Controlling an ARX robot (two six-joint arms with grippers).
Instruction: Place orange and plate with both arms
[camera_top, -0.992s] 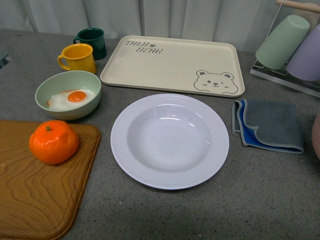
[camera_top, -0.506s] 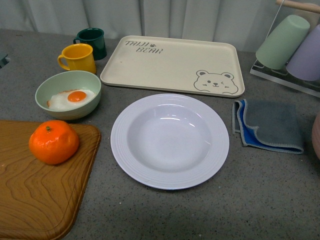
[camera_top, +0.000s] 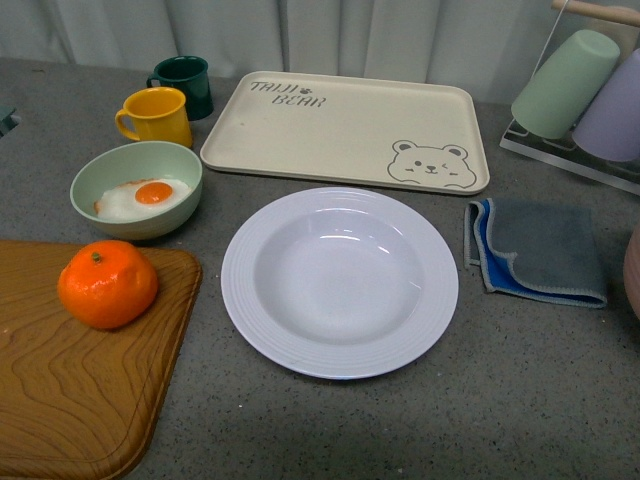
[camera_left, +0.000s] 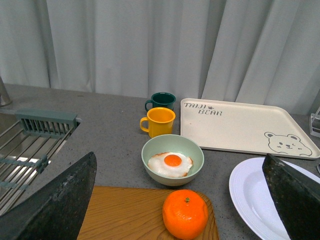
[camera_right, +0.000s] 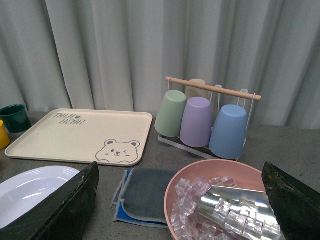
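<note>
The orange (camera_top: 108, 283) sits on a wooden cutting board (camera_top: 70, 390) at the front left; it also shows in the left wrist view (camera_left: 185, 213). The white ribbed plate (camera_top: 340, 281) lies empty at the table's middle, its edge showing in the left wrist view (camera_left: 250, 200) and the right wrist view (camera_right: 30, 187). Neither arm shows in the front view. My left gripper (camera_left: 185, 220) is open and empty, held above and back from the orange. My right gripper (camera_right: 180, 220) is open and empty, above a pink bowl of ice cubes (camera_right: 220, 205).
A pale green bowl with a fried egg (camera_top: 136, 189), a yellow mug (camera_top: 157, 116) and a dark green mug (camera_top: 185, 84) stand at back left. A beige bear tray (camera_top: 350, 130) lies behind the plate. A grey-blue cloth (camera_top: 535, 250) and a cup rack (camera_right: 205, 117) are at right. A sink rack (camera_left: 35, 145) lies far left.
</note>
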